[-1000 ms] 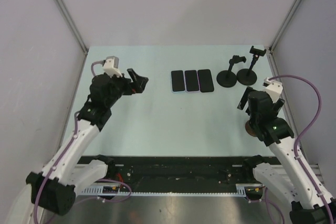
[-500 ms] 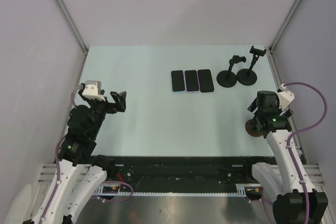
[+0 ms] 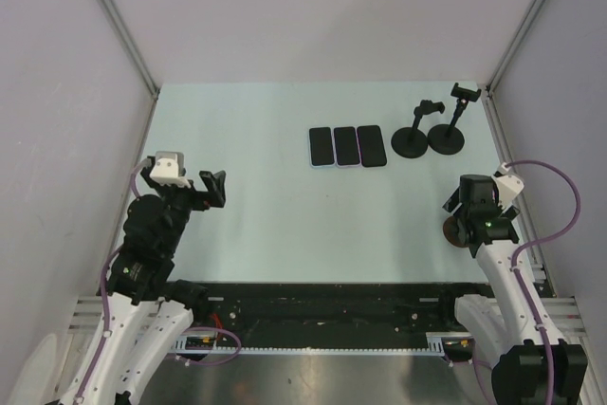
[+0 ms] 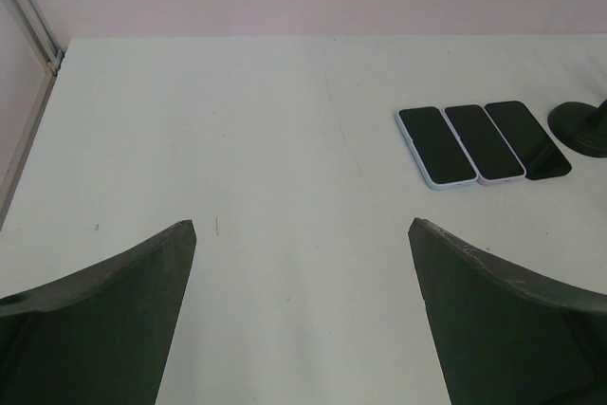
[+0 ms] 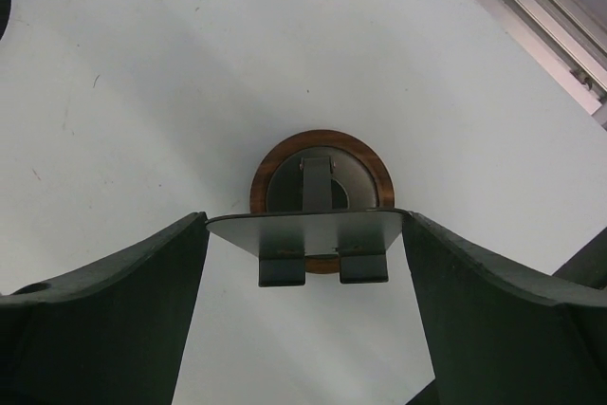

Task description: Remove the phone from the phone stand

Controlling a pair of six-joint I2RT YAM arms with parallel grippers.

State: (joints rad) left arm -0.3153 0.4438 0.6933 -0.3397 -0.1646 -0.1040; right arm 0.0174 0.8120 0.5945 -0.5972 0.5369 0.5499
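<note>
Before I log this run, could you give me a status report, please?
Left gripper open, empty. Right gripper open, over the wooden-base stand. That stand holds no phone; three phones flat on the table. Two black stands far off, no obstruction.

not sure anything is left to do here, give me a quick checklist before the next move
1. All phones off stands: three phones lie flat in a row on the table - ok.
2. No phone on the wood-based stand: its plate is bare - ok.
3. Clamps of the left black stand and right black stand look bare - ok.
4. State of the left tool: open, holds nothing - ok.
5. State of the right tool: open, either side of the wood-based stand - ok.
6. Right tool clear of that plate: cannot tell.
</note>
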